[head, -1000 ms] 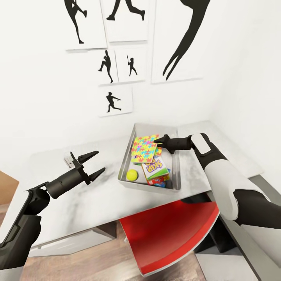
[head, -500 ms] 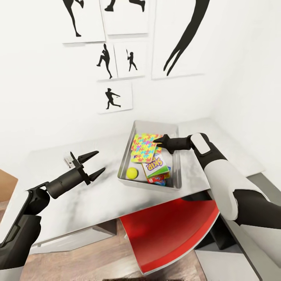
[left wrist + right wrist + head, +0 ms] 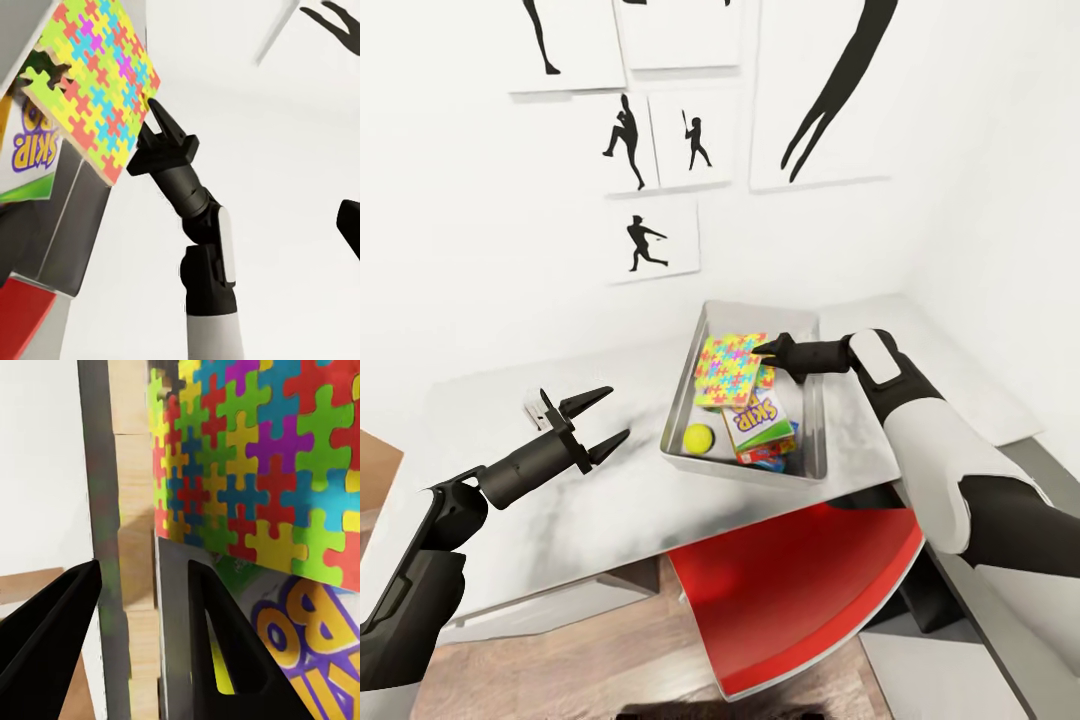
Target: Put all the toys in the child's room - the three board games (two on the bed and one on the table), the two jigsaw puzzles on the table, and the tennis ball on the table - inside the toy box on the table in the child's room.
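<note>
Jigsaw puzzle [image 3: 728,369] is seen tilted in the toy box [image 3: 678,415] at the desk's far edge, beside the parted, empty right gripper [image 3: 763,350], best withdrawn straight upward; left gripper [image 3: 605,418] parted, idle.

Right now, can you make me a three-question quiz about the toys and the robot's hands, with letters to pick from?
1. Where is the tennis ball?
A. on the floor
B. inside the toy box
C. on the red chair

2. What colour are the big letters on the board game?
A. yellow
B. black
C. red

3. How is the left gripper?
A. open
B. shut on a toy
C. shut on nothing

Answers:
1 B, it lies in the tray's near corner.
2 A, the cover's letters are yellow.
3 A, its fingers are spread and hold nothing.
</note>
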Robot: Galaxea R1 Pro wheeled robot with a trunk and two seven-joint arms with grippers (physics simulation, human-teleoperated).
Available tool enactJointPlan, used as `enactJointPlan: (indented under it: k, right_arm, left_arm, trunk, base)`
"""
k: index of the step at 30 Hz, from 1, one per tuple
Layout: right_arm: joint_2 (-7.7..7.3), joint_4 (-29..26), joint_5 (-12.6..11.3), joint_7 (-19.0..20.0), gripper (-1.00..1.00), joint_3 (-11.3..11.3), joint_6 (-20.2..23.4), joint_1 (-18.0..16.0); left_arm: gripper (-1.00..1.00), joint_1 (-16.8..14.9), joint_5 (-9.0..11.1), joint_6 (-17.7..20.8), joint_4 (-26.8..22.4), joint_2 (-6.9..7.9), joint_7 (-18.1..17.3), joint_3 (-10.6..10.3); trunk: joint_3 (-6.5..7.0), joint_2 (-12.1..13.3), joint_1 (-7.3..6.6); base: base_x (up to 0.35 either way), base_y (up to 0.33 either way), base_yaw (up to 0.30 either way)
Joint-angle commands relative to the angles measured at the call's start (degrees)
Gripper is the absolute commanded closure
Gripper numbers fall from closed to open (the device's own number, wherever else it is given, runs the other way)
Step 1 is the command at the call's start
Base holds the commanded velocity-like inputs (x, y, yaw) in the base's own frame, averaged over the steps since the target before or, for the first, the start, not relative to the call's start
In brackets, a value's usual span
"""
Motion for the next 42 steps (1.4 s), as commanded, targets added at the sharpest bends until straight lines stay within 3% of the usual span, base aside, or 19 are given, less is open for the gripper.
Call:
enactJointPlan:
  k: [1,17,18,42]
  right_arm:
    - [0.05,0.02,0.65,0.43,1.0,-0.28,0.25,-0.43]
    - [-0.3,-0.64,0.83,0.43,1.0,-0.32,0.19,-2.31]
    - [-0.33,-0.65,0.83,0.43,-1.0,-0.32,0.19,-2.3]
    - [-0.44,-1.12,0.86,0.28,-1.0,-0.43,-1.95,-1.8]
  left_arm:
    - [-1.0,-0.03,0.61,0.14,-0.03,0.0,0.57,0.06]
    - [-1.0,-0.03,0.58,0.14,-0.03,0.0,0.64,0.06]
    - [-1.0,-0.02,0.58,0.14,-0.03,0.0,0.65,0.06]
    - [-1.0,-0.04,0.58,0.14,-0.03,0.0,0.66,0.06]
  trunk:
    - [-0.18,-0.1,0.03]
    - [-0.73,-0.1,0.03]
    - [-0.74,-0.1,0.03]
    - [-0.75,-0.1,0.03]
  base:
    - [0.0,0.0,0.0]
    - [0.0,0.0,0.0]
    - [0.0,0.0,0.0]
    - [0.0,0.0,0.0]
